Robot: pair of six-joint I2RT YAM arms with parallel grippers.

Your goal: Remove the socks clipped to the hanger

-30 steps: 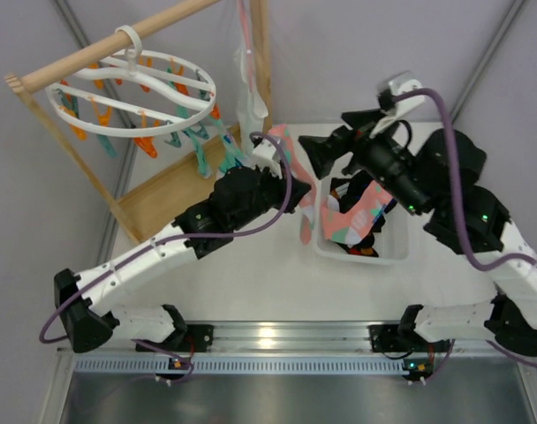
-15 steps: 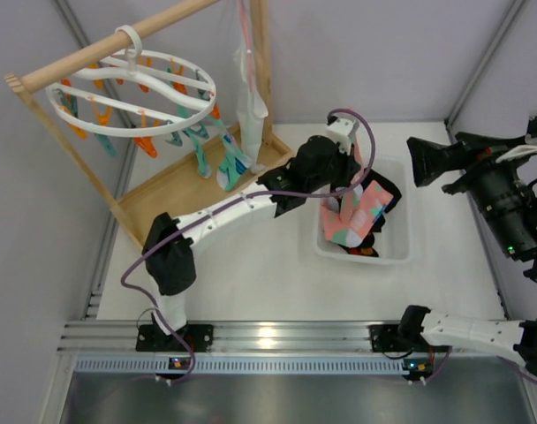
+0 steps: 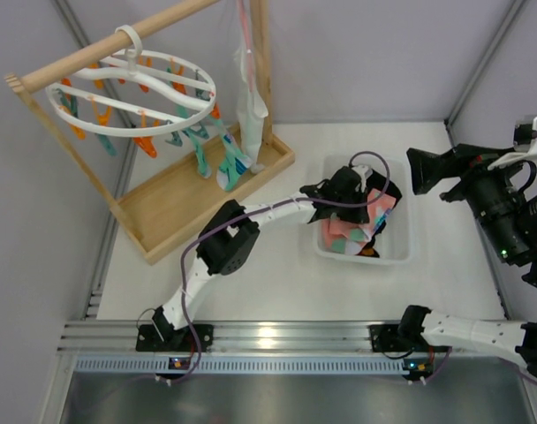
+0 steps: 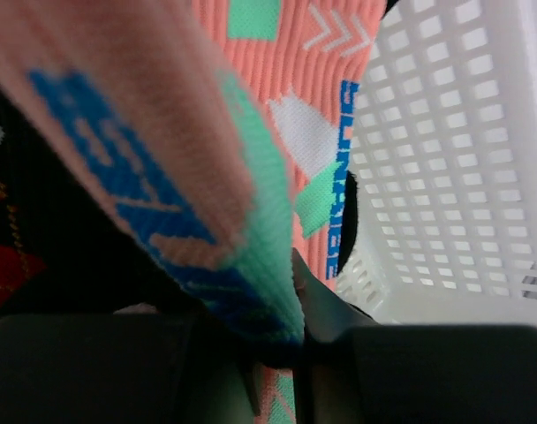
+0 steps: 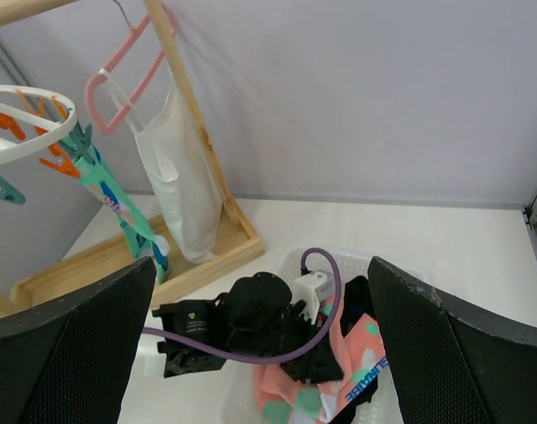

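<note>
White tabletop [image 3: 277,283], basket, hanger at the back.
Left gripper [image 4: 274,340] down in white basket [image 3: 401,252], pinched on coral sock [image 4: 286,62]; right gripper [image 5: 260,265] raised alongside, spread wide; farther back, teal socks [image 3: 225,166] clipped under hanger [image 3: 118,131].

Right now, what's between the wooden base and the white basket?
In the top view, a strip of bare table, with the left arm stretched across it into the basket.
</note>
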